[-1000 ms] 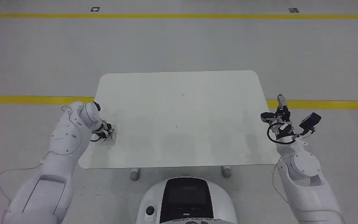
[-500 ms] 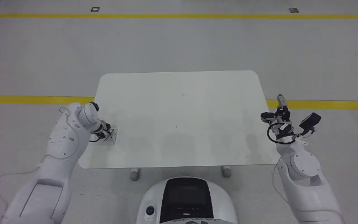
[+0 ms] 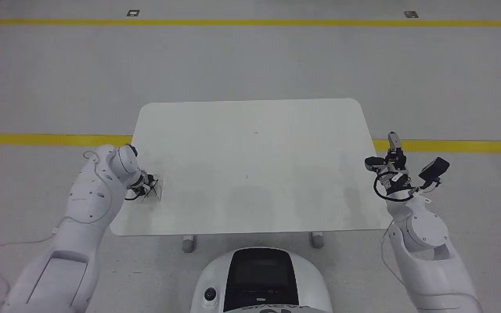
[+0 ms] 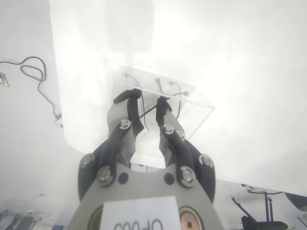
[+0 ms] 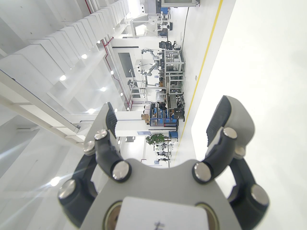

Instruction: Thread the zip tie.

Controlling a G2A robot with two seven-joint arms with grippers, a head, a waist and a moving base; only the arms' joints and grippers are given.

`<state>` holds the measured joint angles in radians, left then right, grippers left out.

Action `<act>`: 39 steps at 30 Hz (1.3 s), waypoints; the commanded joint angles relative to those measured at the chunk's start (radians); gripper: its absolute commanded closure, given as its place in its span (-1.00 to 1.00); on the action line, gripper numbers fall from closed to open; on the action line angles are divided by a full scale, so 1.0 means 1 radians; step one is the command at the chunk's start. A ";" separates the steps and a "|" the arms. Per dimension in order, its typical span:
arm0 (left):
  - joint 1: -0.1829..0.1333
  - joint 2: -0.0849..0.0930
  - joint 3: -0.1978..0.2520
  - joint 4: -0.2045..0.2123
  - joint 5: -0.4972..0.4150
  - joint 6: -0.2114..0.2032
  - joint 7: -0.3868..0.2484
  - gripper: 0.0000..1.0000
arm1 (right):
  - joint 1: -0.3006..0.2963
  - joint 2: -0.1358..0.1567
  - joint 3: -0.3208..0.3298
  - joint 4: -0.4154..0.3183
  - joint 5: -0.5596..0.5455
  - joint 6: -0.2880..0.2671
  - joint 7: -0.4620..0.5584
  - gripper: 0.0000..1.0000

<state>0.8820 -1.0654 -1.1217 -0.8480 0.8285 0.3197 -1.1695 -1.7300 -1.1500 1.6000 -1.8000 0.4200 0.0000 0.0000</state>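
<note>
**Left gripper open inside the small clear plastic box of thin black plastic zip ties**

The box sits on the white rounded-rectangle bench, at the bench's front-left corner, close to its left edge. The zip ties lie loose inside it. Left gripper is dipped into the box with its fingers apart. One black zip tie runs slantwise across the gap, not clamped. Right gripper hangs just off the bench's right edge, over the floor, jaws spread wide and holding nothing.
</note>
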 commanded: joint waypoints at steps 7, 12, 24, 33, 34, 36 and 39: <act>-0.026 -0.008 0.023 0.056 -0.021 -0.007 0.018 0.62 | 0.000 0.000 0.000 0.000 0.000 0.000 0.000 -1.00; -0.044 -0.014 0.039 0.091 -0.037 -0.015 0.030 0.74 | 0.000 0.000 0.000 0.000 0.000 0.000 0.000 -1.00; -0.073 -0.020 0.064 0.127 -0.068 -0.045 0.046 1.00 | 0.000 0.000 0.000 0.000 0.000 0.000 0.000 -1.00; -0.027 0.010 0.030 0.004 -0.052 -0.036 0.018 1.00 | 0.000 0.000 0.000 0.000 0.000 0.000 0.000 -1.00; -0.018 0.015 0.024 -0.016 -0.050 -0.033 0.012 1.00 | 0.000 0.000 0.000 0.000 0.000 0.000 0.000 -1.00; 0.008 0.027 0.005 -0.068 -0.040 -0.023 -0.001 1.00 | 0.000 0.000 0.000 0.000 0.000 0.000 0.000 -1.00; 0.045 0.044 -0.024 -0.140 -0.024 -0.005 -0.028 1.00 | 0.000 0.000 0.000 0.000 0.000 0.000 0.000 -1.00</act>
<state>0.9122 -1.0274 -1.1343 -0.9599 0.7986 0.3082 -1.1873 -1.7300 -1.1500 1.6000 -1.8000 0.4200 0.0000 0.0000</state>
